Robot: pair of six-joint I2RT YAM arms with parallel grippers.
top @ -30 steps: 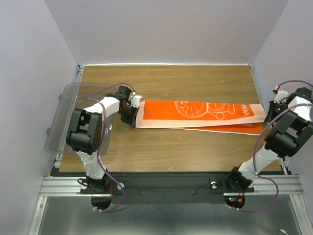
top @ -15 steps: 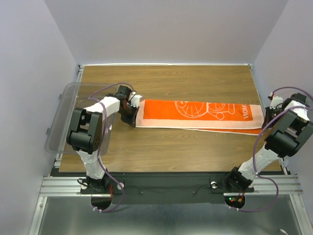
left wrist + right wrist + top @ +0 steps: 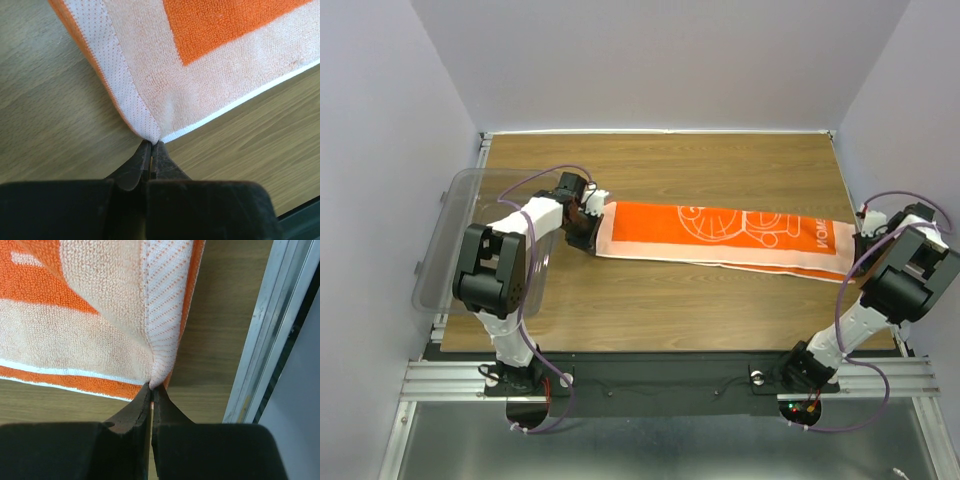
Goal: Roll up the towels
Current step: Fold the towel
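Left pincer [image 3: 151,149] pinched shut on a left-end corner of the towel [image 3: 720,232]. Right pincer [image 3: 151,390] pinched shut on a right-end corner. The towel lies stretched between them across the table [image 3: 660,300], print side up. Clear tub [image 3: 440,235] at the table's left edge.

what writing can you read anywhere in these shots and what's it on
"MON" (roughly, upside down to the top camera): white lettering near the right end of the orange towel; any further letters are too small to read.
Both wrist views: no text, only towel weave and wood.
Clear tub: no label visible.
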